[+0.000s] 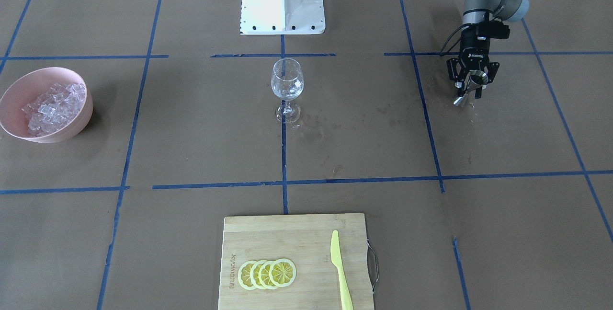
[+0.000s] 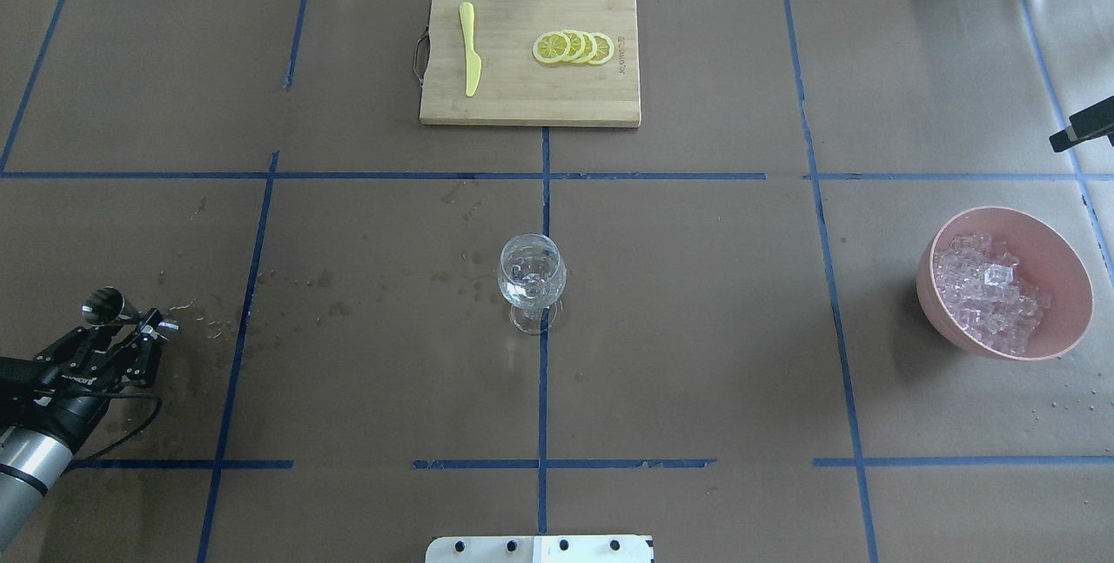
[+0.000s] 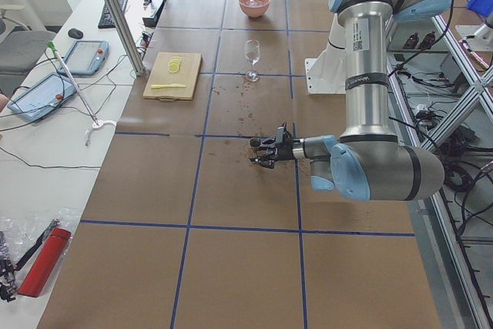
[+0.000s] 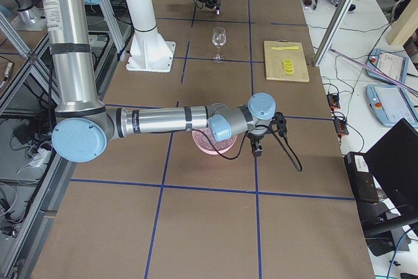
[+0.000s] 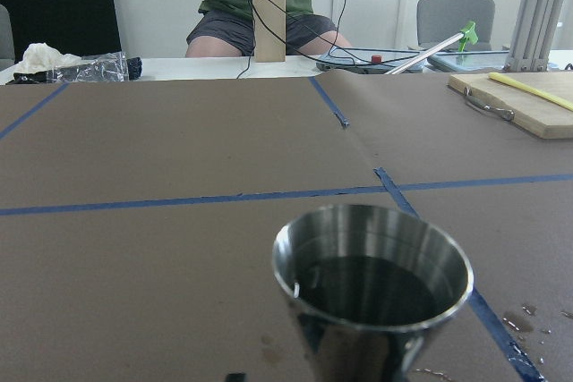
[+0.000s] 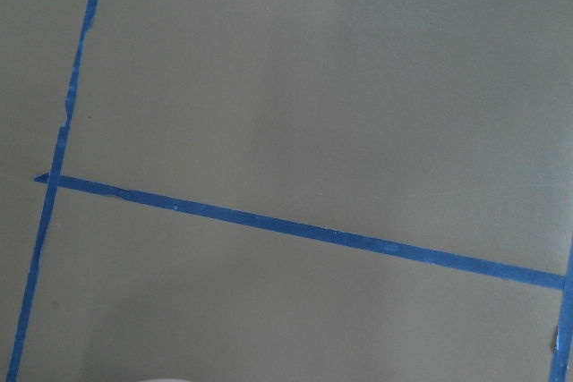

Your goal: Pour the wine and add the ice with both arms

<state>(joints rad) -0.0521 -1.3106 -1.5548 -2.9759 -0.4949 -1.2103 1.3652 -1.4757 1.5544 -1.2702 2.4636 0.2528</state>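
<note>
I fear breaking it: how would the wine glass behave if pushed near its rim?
The wine glass would probably tip, not slide: a wide bowl stands on a thin stem and small foot. Its thin clear wall looks fragile. Wet spots nearby suggest a slippery foot.

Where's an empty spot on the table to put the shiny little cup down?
Bare paper lies between the wine glass and the pink bowl, and between the glass and the cutting board. The paper by the left gripper, which is closing on the cup, is bare but splashed. The board's crowded: lemon slices, knife.
</note>
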